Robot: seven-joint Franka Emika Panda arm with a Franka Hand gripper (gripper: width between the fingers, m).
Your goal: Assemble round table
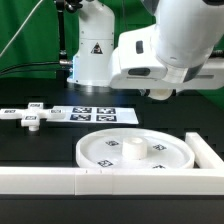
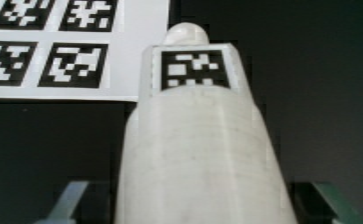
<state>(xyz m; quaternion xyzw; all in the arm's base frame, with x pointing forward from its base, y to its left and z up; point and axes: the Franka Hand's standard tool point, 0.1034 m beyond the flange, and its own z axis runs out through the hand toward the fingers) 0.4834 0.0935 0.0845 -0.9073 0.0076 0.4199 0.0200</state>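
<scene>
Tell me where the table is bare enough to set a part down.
Barest: the black stretch bounded by the foot piece, round disc and border rail. Also exterior view's right of the marker board, under the arm. Crowded: between marker board and round disc.

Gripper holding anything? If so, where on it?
The leg, clamped by the gripper near the end away from its tagged tip.

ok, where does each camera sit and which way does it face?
Exterior view: off the arm, facing across the black table at the large rimmed white round disc; the white robot arm shows above.
Wrist view: on the wrist, looking along the short white cylindrical leg; dark fingertips flank it.
Shared: the thin flat white marker board with its tags.
</scene>
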